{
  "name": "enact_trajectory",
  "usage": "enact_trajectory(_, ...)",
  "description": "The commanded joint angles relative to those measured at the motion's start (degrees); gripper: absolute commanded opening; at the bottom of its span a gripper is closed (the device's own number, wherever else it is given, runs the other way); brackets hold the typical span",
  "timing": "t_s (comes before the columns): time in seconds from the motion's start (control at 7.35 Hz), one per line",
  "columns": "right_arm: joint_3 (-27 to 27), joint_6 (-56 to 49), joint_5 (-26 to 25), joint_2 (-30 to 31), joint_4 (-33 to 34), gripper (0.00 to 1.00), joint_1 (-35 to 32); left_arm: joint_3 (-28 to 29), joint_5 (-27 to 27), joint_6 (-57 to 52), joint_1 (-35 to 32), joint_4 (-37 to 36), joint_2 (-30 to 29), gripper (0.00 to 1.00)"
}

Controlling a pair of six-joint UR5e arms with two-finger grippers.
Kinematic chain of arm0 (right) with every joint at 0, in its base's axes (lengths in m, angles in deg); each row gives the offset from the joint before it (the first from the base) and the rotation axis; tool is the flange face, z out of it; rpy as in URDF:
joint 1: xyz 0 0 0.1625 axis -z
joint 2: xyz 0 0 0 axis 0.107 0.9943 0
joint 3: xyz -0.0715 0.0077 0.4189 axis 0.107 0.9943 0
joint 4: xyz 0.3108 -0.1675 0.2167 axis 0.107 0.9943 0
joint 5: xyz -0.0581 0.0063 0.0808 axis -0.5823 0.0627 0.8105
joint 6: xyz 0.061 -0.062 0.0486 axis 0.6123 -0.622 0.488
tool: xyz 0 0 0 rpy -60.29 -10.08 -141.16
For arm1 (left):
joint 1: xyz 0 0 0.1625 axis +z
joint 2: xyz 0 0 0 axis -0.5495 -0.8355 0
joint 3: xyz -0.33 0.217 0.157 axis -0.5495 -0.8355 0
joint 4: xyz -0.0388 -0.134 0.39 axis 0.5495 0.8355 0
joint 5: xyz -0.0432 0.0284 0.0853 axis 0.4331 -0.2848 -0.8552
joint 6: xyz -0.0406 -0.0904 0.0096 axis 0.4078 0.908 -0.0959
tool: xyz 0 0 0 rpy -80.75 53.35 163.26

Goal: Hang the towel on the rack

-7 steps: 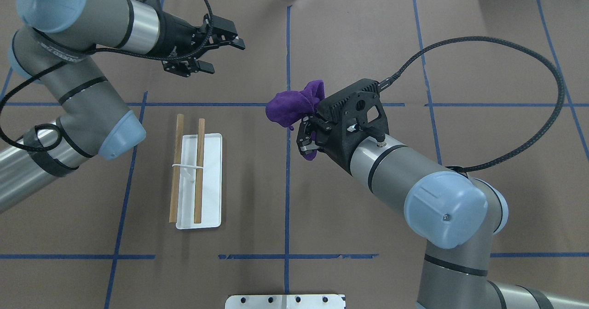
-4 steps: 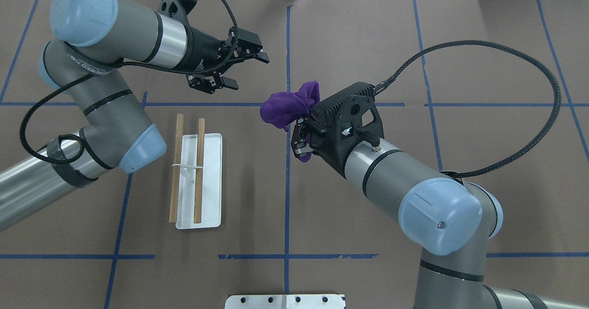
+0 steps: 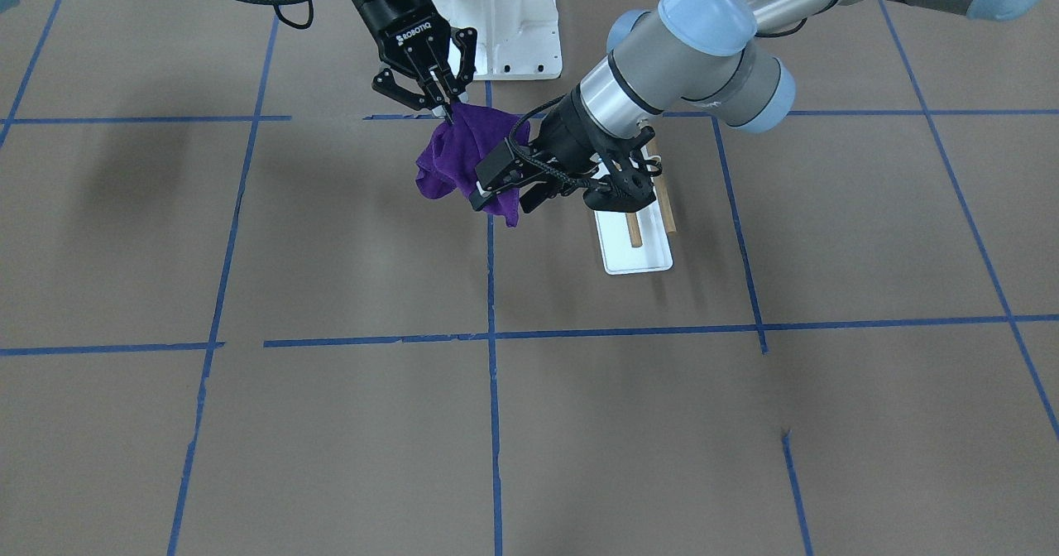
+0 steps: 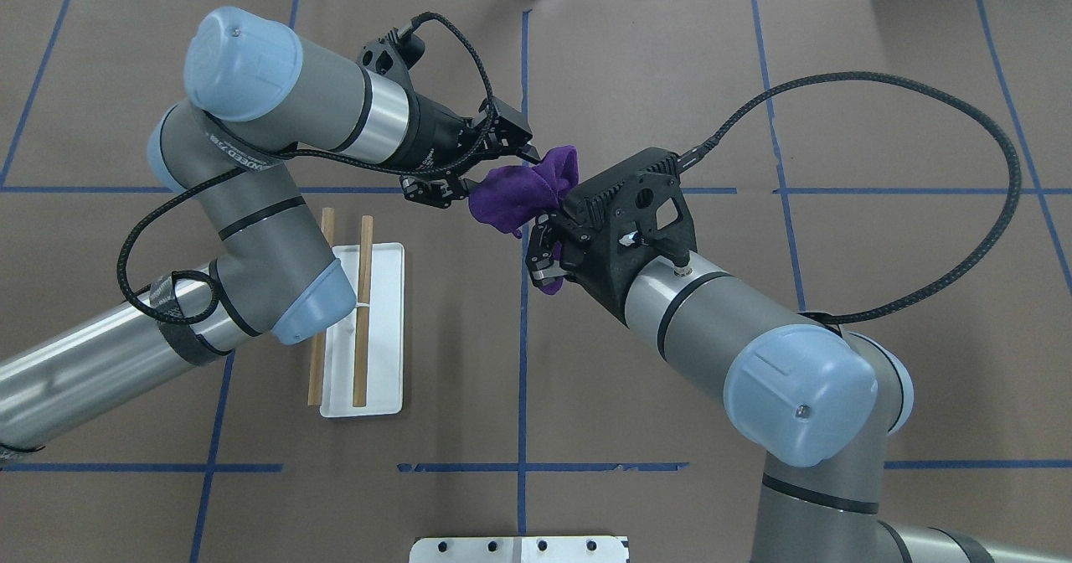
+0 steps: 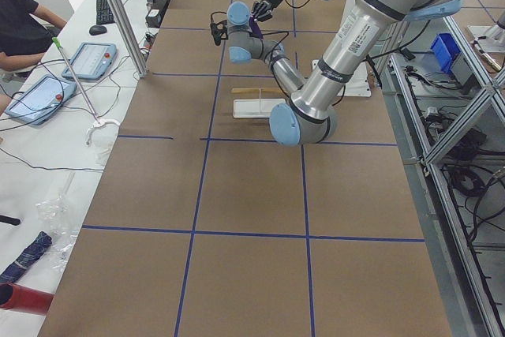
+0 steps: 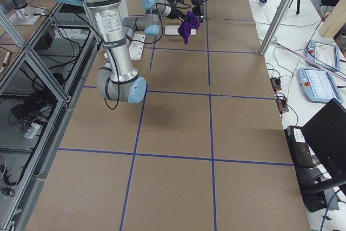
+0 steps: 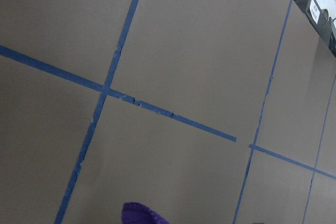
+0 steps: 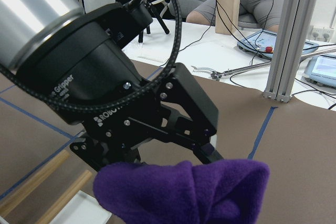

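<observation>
There's the right gripper (image 3: 447,109), its 2 fingertips pinched tight on the top edge of the purple towel (image 3: 459,159). The cloth hangs bunched straight below those fingertips, clear of the table (image 3: 331,250).

Now the left gripper (image 3: 505,196): jaws spread wide, coming in side-on at the lower half of the bunch. From overhead, 1 finger (image 4: 512,134) lies along the far side of the cloth and the other sits just beside its near edge. That puts the towel right at the mouth of the open jaws. Whether the pads actually touch it, I cannot tell.

The right wrist camera looks straight at the meeting point. It shows the black left gripper splayed open just behind the purple fold.

The left wrist camera catches only a purple tip at its bottom edge. Ahead of it lie brown table and blue tape lines (image 7: 173,116).

And the rack (image 4: 387,337)? It stands on the table well behind the left gripper, back toward the robot and off to its left. It is well apart from the towel, and the left arm (image 4: 251,203) hangs over part of it. Its 2 wooden dowels (image 4: 365,253) run parallel, and the towel is not yet on them.
</observation>
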Motion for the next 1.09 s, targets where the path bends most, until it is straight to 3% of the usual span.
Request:
enact_trajectory(0.0, -0.2, 0.0, 0.0, 0.0, 0.0, 0.0, -0.1, -0.4, 0.3, 0.0, 0.3, 0.0, 0.0, 0.29)
enact_trajectory(0.14, -0.2, -0.1, 0.1, 0.0, 0.0, 0.0, -0.2, -0.8, 0.4, -0.5, 0.3, -0.1, 0.2, 0.0)
enact_trajectory(0.54, -0.4, -0.1, 0.3, 0.1, -0.1, 0.0, -0.2, -1.7, 0.5, -0.8, 0.1, 0.1, 0.4, 0.0)
enact_trajectory(0.68, -1.1, 0.6, 0.4, 0.1, -0.2, 0.12, -0.2, -2.1, 0.4, -0.8, 0.0, 0.1, 0.5, 0.0)
enact_trajectory(0.82, -1.4, 0.9, 0.4, 0.1, -0.2, 0.99, -0.1, -2.2, 0.4, -0.7, -0.1, 0.1, 0.4, 0.0)
enact_trajectory(0.95, -5.2, 0.8, 0.9, 1.9, 0.6, 1.0, -0.2, -2.9, 0.4, -0.7, -0.2, 0.1, 0.5, 0.0)
